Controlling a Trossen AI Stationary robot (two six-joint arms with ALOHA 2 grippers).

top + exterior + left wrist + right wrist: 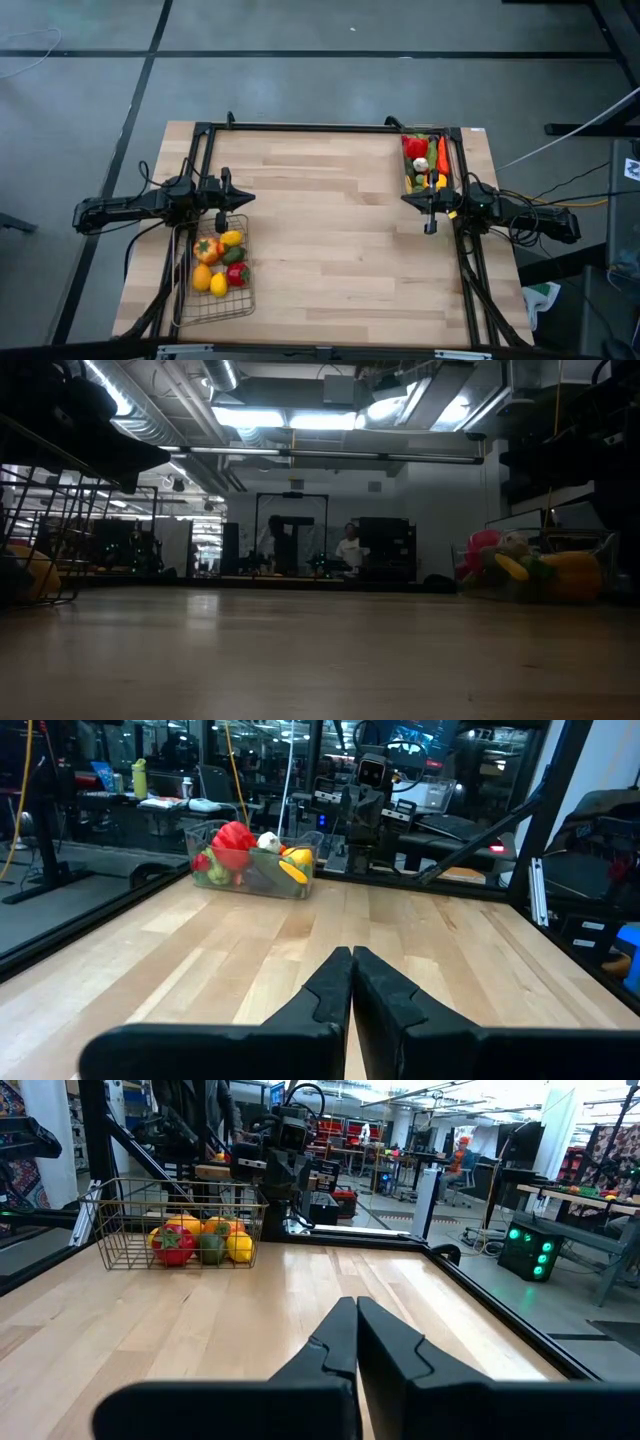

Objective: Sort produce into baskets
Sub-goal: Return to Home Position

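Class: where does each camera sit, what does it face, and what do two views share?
High: overhead, facing down; both arms, left pincer, right pincer.
Low: tabletop height, facing the room; arms indistinct.
Left wrist: behind shut fingers, facing clear bin.
Right wrist: behind shut fingers, facing wire basket.
Shared: high view shows both containers.

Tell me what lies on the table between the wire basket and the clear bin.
Nothing. In the high view, only bare tabletop runs between the wire basket and the clear bin.
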